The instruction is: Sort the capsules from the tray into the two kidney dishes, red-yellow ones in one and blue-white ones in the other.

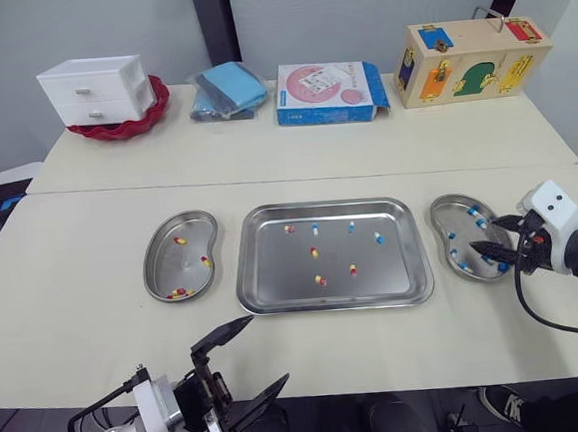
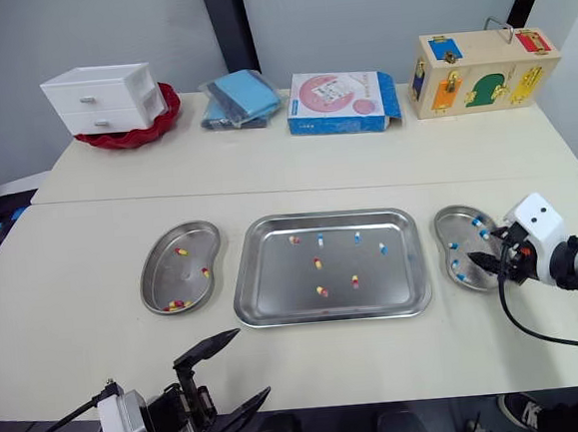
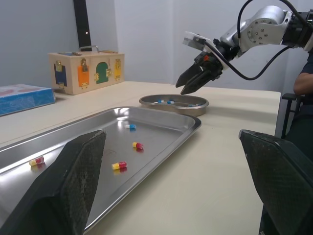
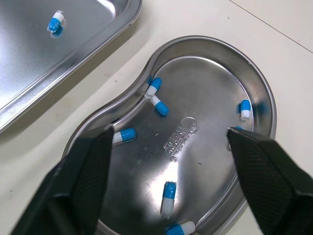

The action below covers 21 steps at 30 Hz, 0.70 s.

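Observation:
A steel tray [image 1: 274, 277] lies mid-table holding several loose capsules, red-yellow ones [image 1: 320, 281] and blue-white ones [image 1: 378, 237]. To its left, a kidney dish [image 1: 173, 268] holds a few red-yellow capsules [image 1: 178, 294]. The kidney dish on the right [image 4: 205, 98] holds several blue-white capsules [image 4: 159, 105]. My right gripper [image 1: 493, 237] hovers just over that right dish, open, with nothing between its fingers. My left gripper [image 1: 268, 350] is open and empty at the table's front edge, below the tray's left corner.
Along the back of the table stand a white drawer unit [image 1: 99, 91] on a red plate, a folded blue cloth [image 1: 227, 91], a blue-and-pink box [image 1: 327, 93] and a wooden lock box [image 1: 467, 60]. A seam crosses the table behind the dishes.

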### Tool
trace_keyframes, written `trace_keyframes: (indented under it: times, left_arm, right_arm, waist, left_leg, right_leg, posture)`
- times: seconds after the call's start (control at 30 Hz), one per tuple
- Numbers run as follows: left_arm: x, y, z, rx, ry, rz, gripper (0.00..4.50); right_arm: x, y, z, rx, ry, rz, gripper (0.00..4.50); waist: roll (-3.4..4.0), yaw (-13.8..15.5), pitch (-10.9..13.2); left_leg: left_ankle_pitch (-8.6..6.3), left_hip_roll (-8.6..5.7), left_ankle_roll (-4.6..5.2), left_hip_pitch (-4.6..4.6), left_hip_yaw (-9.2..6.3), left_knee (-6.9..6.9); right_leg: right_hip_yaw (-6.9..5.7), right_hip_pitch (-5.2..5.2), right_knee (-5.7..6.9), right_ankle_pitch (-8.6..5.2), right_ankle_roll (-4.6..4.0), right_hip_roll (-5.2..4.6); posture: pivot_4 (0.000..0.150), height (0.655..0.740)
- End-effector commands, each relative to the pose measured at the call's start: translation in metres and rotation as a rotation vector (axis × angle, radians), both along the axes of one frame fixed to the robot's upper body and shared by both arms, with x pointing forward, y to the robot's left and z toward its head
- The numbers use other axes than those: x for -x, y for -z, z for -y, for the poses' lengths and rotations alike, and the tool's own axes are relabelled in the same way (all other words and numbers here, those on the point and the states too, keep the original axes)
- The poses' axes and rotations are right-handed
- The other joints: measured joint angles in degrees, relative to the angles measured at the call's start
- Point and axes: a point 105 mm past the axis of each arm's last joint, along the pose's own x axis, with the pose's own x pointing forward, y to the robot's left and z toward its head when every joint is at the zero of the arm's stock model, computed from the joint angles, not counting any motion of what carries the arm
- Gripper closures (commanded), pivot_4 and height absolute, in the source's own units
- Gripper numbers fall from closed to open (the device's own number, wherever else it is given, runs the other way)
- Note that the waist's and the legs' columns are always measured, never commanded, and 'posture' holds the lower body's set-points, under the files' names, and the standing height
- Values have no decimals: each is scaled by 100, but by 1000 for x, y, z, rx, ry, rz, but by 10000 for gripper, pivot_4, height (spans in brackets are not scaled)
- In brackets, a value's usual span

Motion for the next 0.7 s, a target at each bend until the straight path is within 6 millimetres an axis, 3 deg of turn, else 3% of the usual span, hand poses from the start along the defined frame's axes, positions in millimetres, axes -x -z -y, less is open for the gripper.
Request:
trace_keyframes:
  times: [0.03, 0.2, 0.33, 0.5, 0.7]
  left_arm:
    - [1, -1, -1, 1, -11, 13, 0]
    - [-8, -3, -10, 4, -102, -26, 0]
    - [-24, -8, -33, -43, -237, -104, 0]
    - [-44, -23, -89, -119, -469, -195, 0]
    - [-36, -29, -158, -333, -614, -437, 0]
  right_arm:
    - [-1, -15, -6, 12, -35, 54, 257]
    - [8, -24, -9, -49, -102, 65, 257]
    - [27, -30, -11, -93, -223, 83, 257]
    - [58, -23, 3, -88, -313, 52, 257]
    - [85, 6, 21, -30, -364, -128, 257]
  waist:
    - [0, 0, 0]
    - [0, 5, 0]
    - [0, 42, 0]
    - [-2, 71, 1]
    - [-5, 6, 3]
  left_leg:
    - [0, 0, 0, 0, 0, 0]
    - [0, 0, 0, 0, -1, 1]
    - [0, 0, 0, 0, -6, 2]
    - [0, -2, 0, 14, -19, 8]
    - [0, 3, 0, 74, -6, -8]
  right_leg:
    - [0, 0, 0, 0, 0, 0]
    - [0, 1, 1, 0, 0, 0]
    - [-5, 4, 1, 0, 0, 0]
    - [-17, 30, -1, 0, 1, 0]
    - [-5, 70, -5, -3, 0, 1]
  posture:
    - [1500, 7400]
    - [1500, 7400]
    - [1500, 7400]
    - [1500, 7400]
    - [1500, 7400]
